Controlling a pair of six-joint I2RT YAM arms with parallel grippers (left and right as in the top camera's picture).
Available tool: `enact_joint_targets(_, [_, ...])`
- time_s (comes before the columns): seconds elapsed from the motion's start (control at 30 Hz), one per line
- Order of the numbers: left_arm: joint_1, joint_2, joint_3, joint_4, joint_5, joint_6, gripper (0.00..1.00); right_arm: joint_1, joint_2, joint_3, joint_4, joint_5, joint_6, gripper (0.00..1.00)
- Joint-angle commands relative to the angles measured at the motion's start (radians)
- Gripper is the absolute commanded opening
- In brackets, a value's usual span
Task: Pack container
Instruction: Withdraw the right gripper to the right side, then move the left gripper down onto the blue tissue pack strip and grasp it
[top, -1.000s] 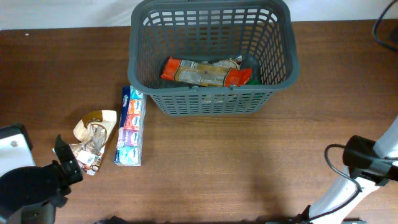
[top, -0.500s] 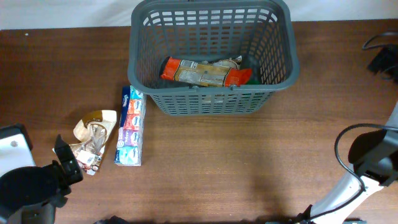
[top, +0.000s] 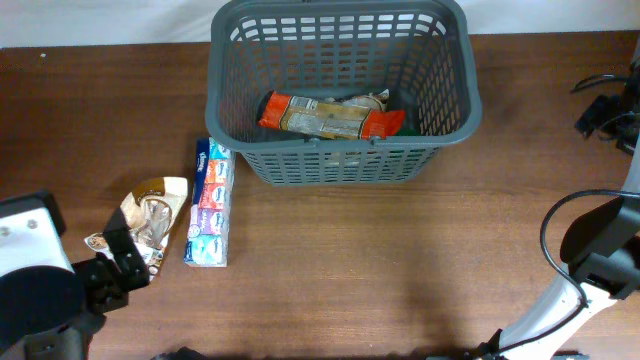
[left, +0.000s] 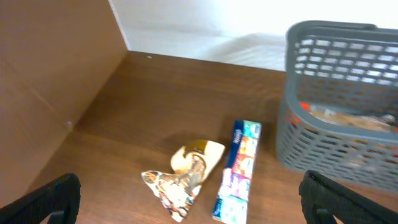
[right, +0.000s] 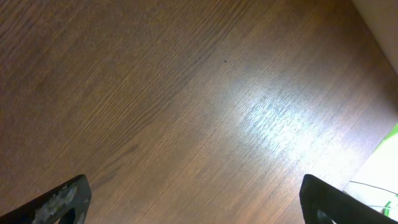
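The dark grey slotted container (top: 340, 165) stands at the back centre and holds an orange-and-tan packet (top: 330, 116). It also shows in the left wrist view (left: 336, 118). On the table left of it lie a blue tissue pack (top: 209, 215) (left: 238, 171) and a crumpled tan snack packet (top: 150, 220) (left: 183, 174). My left gripper (top: 115, 265) (left: 202, 202) is open and empty, high above the table. My right gripper (top: 600, 112) (right: 199, 199) is open and empty over bare wood at the far right.
The brown wooden table (top: 380, 270) runs to a white wall behind the container. A brown board (left: 50, 68) rises at the table's left side. The right arm's base and cable (top: 590, 260) stand at the right edge.
The left gripper has edged closer to the snack packet. The right arm has swung down along the right edge. The packets and the container have not moved.
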Motion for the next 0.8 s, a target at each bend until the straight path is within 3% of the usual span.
enact_joint_targets(0.0, [0.000, 0.003, -0.014, 0.000, 0.048, 0.002, 1.00, -0.007, 0.000, -0.005, 0.003, 0.002, 0.016, 0.99])
enact_joint_targets(0.17, [0.001, 0.013, -0.117, 0.000, -0.026, 0.013, 1.00, -0.007, 0.000, -0.005, 0.003, 0.002, 0.016, 0.99])
enact_joint_targets(0.47, [0.058, 0.079, -0.402, 0.003, 0.230, -0.050, 0.99, -0.007, 0.000, -0.005, 0.003, 0.002, 0.016, 0.99])
enact_joint_targets(0.7, [0.386, 0.140, -0.465, 0.171, 0.457, 0.037, 0.99, -0.007, 0.000, -0.005, 0.003, 0.002, 0.016, 0.99])
enact_joint_targets(0.77, [0.577, 0.183, -0.462, 0.253, 0.680, 0.069, 0.99, -0.007, 0.000, -0.005, 0.003, 0.002, 0.016, 0.99])
